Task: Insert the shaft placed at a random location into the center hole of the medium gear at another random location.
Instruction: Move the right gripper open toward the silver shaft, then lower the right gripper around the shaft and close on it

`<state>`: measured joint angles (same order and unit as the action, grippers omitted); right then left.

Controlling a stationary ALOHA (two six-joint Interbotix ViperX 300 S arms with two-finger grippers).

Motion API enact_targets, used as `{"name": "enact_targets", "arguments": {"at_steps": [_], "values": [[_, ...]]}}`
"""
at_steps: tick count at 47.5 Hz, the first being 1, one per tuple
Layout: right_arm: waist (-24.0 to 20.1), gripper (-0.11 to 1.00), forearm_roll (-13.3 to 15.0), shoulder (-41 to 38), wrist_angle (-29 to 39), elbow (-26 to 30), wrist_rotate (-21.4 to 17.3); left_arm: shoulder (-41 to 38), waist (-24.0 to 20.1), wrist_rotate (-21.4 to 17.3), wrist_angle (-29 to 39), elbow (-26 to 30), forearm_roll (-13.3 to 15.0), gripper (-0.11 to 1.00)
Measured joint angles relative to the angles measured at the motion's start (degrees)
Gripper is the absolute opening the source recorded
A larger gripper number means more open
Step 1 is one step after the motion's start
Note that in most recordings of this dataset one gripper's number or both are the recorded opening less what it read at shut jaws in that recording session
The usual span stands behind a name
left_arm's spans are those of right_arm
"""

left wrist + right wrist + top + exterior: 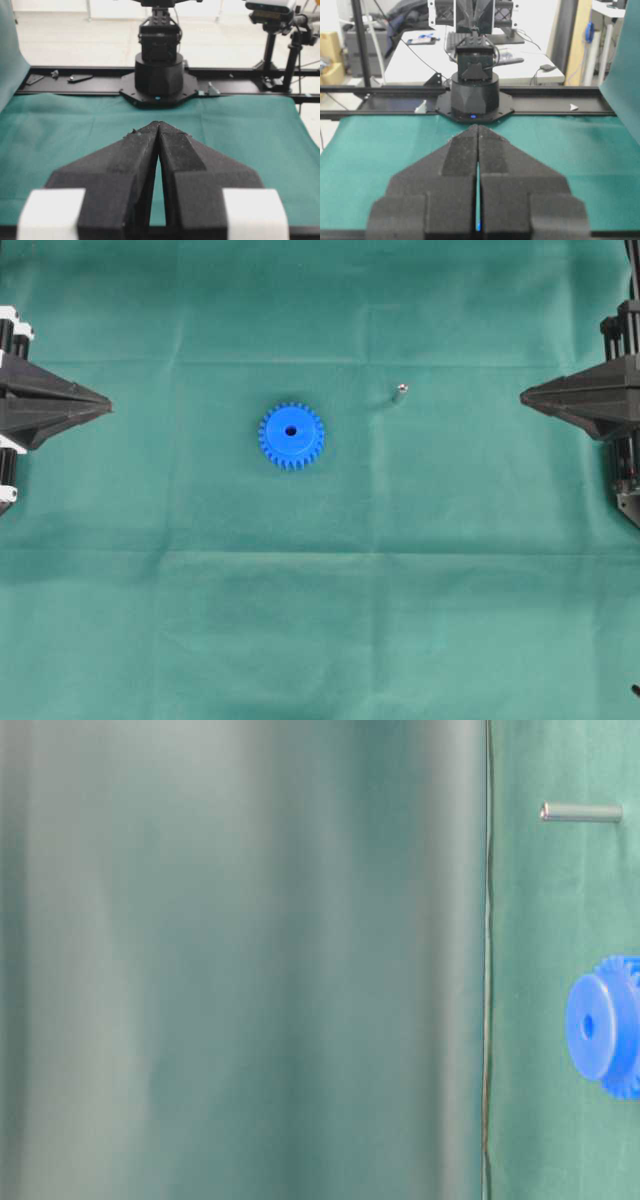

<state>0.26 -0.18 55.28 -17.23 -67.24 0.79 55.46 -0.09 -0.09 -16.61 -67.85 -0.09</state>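
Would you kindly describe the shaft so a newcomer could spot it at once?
On the green cloth, find the blue medium gear near the middle. The shaft stands apart, up and right of it: a tiny silvery pin, the only metal thing there.

The blue medium gear is laid flat, center hole upward; the silvery shaft is stood apart.

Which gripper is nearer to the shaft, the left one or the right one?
Right. The right gripper sits at the right edge, fairly near the shaft; the left gripper is beyond the medium gear.
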Motion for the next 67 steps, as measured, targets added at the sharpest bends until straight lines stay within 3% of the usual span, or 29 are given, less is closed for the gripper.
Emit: {"name": "enact_targets", "arguments": {"at_steps": [20,25,35,36,41,49,67], "values": [[5.89,0.04,0.18,-11.69,-2.46,-0.62,0.09,-0.44,0.0,0.26,1.93,0.0,-0.35,0.0],[6.59,0.25,0.18,-16.88,-3.69,-0.62,0.09,-0.53,0.0,0.35,2.11,0.09,-0.44,0.0],[8.44,0.85,0.18,-30.15,-9.4,-0.35,0.09,-0.62,0.0,0.35,2.2,0.0,-0.44,0.0],[8.61,0.87,0.18,-31.55,-10.46,-0.35,0.09,-0.53,0.0,0.35,2.2,0.0,-0.44,0.0],[9.76,0.81,0.18,-38.32,-15.82,-0.18,0.09,-0.62,0.0,0.35,2.37,0.0,-0.44,0.0],[11.69,0.81,-0.09,-45.62,-21.18,0.44,0.44,-0.62,0.0,0.35,3.25,0.09,-0.44,0.0],[13.89,0.81,-0.7,-55.99,-23.73,2.81,0.97,-0.62,-0.09,0.35,3.6,0.0,-0.44,0.0]]}}
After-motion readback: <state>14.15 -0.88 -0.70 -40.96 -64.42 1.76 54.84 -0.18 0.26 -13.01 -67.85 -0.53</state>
